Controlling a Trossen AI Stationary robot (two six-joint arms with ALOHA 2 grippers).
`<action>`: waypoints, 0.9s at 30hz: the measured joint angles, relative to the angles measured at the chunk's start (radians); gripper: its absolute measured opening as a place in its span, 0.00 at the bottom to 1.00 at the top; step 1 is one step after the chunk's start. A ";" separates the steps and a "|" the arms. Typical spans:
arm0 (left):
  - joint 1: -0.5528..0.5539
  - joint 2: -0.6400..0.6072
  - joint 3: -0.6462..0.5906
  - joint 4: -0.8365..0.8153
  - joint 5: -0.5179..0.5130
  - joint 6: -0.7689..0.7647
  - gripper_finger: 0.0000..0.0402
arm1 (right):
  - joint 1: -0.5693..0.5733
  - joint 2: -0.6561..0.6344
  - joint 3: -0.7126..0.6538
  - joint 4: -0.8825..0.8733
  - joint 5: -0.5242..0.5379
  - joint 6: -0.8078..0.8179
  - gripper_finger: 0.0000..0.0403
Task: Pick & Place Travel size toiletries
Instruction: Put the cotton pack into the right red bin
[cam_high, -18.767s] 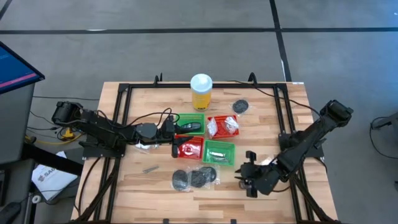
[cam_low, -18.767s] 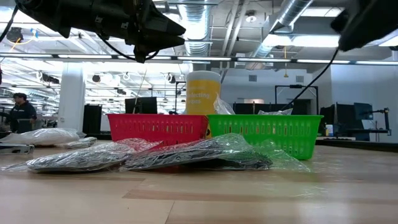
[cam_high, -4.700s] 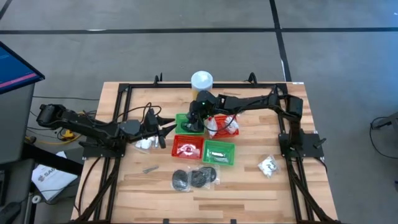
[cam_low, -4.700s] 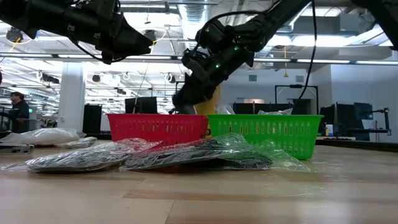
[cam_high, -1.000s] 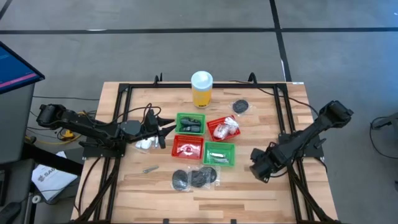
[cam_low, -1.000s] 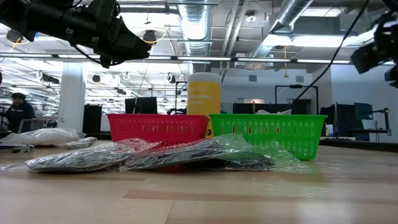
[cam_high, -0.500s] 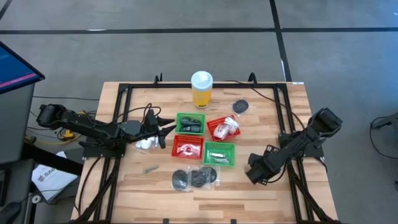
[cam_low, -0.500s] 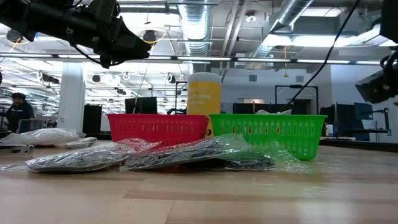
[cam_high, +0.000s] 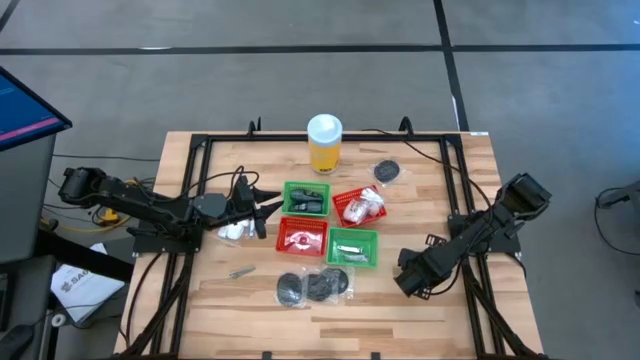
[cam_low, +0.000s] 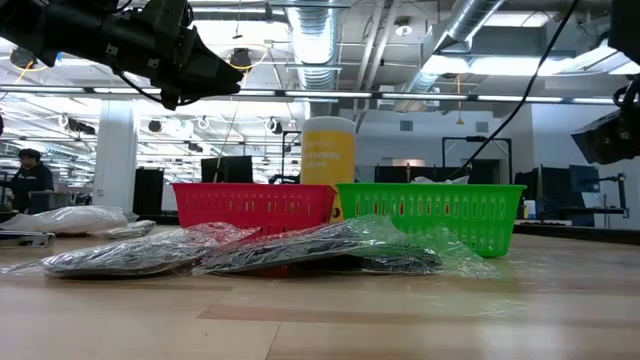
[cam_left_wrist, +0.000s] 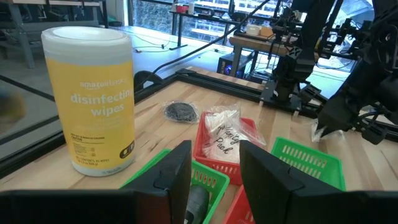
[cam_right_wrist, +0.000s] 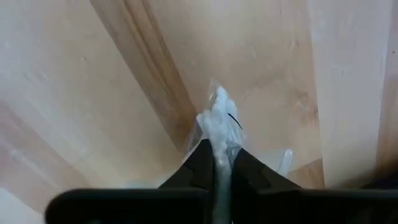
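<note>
My right gripper (cam_high: 408, 283) points down at the table's near right part, shut on a white-and-clear crinkly packet (cam_right_wrist: 217, 124). The packet also shows below that gripper in the left wrist view (cam_left_wrist: 323, 129). My left gripper (cam_high: 262, 205) hovers open, roughly level, just left of the four mesh baskets, its fingers (cam_left_wrist: 174, 177) empty. A white packet (cam_high: 232, 229) lies on the table under that arm. Black discs in clear wrap (cam_high: 315, 287) lie near the front edge, another black disc (cam_high: 387, 171) at the far right, and a slim silvery piece (cam_high: 240, 271) at the near left. My right gripper pinches a bunched-up fold of the packet's film (cam_right_wrist: 219, 140) between its two fingers. The fingers come from above, pointing down. The rest of the packet (cam_right_wrist: 273, 162) spreads out on the wooden table below them.
Two green baskets (cam_high: 306, 199) (cam_high: 351, 246) and two red ones (cam_high: 359, 206) (cam_high: 302, 236) stand together mid-table, holding small items. A tall yellow wipes bottle (cam_high: 324, 145) stands behind them. A black frame rail (cam_high: 458, 190) runs along the right side.
My right gripper has sunk toward the table and shifted slightly to the right, down onto the spot where the packet lies. My left arm has shifted to the left.
</note>
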 joint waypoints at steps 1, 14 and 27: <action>0.000 0.000 0.000 0.000 0.000 0.000 0.32 | 0.000 0.000 0.000 0.000 -0.001 0.000 0.04; 0.000 0.000 0.000 0.000 0.000 0.000 0.32 | 0.000 -0.024 0.044 -0.018 0.002 -0.038 0.04; 0.000 0.000 0.000 0.000 0.000 0.000 0.32 | -0.056 -0.252 0.063 -0.084 0.113 -0.051 0.04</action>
